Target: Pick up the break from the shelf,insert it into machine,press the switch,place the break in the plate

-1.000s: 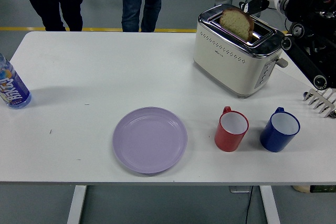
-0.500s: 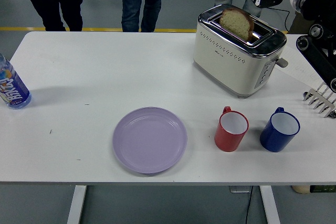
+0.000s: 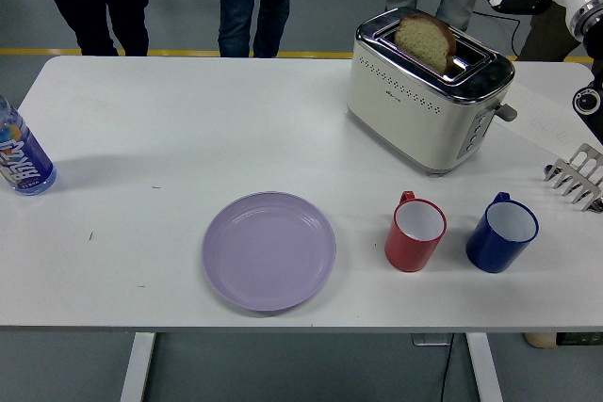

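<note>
Here, the bread (image 3: 426, 40) stands in the toaster (image 3: 429, 93) slot at the table's (image 3: 170, 129) far right, its top poking out. My right arm (image 3: 584, 16) shows only at the right edge; I cannot tell my hand's state. The plate (image 3: 268, 250) sits near the front, beside two mugs (image 3: 415, 232).

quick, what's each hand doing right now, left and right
Left hand: not in view.
Right hand: the arm and black fingers show at the upper right, clear of the toaster; its state cannot be told.
</note>
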### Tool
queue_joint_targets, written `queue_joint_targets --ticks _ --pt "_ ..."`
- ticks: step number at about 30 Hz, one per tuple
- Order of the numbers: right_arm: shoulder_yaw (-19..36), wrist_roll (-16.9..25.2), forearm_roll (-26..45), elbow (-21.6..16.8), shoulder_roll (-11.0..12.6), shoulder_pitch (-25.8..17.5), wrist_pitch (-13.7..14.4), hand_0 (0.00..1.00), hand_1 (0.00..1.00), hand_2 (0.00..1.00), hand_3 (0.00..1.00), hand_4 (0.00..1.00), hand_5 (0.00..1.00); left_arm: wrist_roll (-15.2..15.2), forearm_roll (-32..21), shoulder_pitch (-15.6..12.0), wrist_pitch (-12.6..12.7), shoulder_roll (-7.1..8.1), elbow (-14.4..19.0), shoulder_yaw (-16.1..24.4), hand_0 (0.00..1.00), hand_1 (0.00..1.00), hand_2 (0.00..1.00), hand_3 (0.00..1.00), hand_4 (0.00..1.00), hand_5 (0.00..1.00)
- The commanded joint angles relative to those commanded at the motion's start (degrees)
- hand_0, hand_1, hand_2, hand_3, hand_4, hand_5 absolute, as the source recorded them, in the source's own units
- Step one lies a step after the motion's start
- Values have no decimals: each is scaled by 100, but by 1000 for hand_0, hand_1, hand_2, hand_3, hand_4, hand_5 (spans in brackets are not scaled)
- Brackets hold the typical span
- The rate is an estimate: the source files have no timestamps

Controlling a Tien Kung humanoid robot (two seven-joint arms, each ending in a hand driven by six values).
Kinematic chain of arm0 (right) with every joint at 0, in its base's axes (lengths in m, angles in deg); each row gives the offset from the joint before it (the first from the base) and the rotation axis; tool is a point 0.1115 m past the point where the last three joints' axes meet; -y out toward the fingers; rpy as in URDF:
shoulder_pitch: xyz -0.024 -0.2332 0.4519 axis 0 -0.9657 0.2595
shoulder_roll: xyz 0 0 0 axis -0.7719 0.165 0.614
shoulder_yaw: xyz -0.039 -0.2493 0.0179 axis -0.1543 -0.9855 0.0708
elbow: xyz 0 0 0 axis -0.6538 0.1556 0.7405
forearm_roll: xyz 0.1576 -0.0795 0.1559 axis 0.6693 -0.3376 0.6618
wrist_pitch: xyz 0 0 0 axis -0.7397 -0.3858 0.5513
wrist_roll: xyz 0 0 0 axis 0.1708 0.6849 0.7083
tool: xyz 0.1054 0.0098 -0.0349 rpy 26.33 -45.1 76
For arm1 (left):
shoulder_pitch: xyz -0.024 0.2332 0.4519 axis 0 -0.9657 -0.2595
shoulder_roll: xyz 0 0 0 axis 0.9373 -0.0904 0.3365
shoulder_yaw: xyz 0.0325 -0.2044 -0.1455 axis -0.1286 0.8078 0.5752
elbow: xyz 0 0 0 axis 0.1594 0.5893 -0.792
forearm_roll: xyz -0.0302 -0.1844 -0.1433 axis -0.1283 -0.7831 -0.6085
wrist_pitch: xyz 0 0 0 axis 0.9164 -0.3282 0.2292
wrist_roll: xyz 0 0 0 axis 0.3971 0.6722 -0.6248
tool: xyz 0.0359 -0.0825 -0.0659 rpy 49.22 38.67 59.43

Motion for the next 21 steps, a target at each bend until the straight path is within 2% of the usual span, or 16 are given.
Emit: queue_joint_targets --ticks 1,12,13,18,19,21 --pt "32 -24 105 -81 46 -89 73 485 504 612 745 489 271 3 13 -12 -2 -2 0 18 630 491 457 539 335 801" --pt "366 -54 435 -793 506 -915 243 470 472 589 731 475 273 2 76 -54 -27 -25 0 54 630 491 460 539 334 800" --pt "380 -54 435 -818 522 -949 246 386 371 530 719 469 281 2 74 -53 -28 -25 0 52 630 494 461 539 333 799" --pt "531 -54 472 -1063 648 -1308 299 386 371 530 719 469 281 0 75 -54 -33 -31 0 54 630 494 461 539 333 799" --pt "546 -55 479 -1097 664 -1367 311 338 323 494 704 460 272 -1 70 -54 -32 -31 0 53 631 494 462 539 335 803" --pt "573 -59 492 -1171 698 -1514 325 338 323 494 704 460 272 -2 65 -55 -30 -32 0 56 631 494 462 539 335 803"
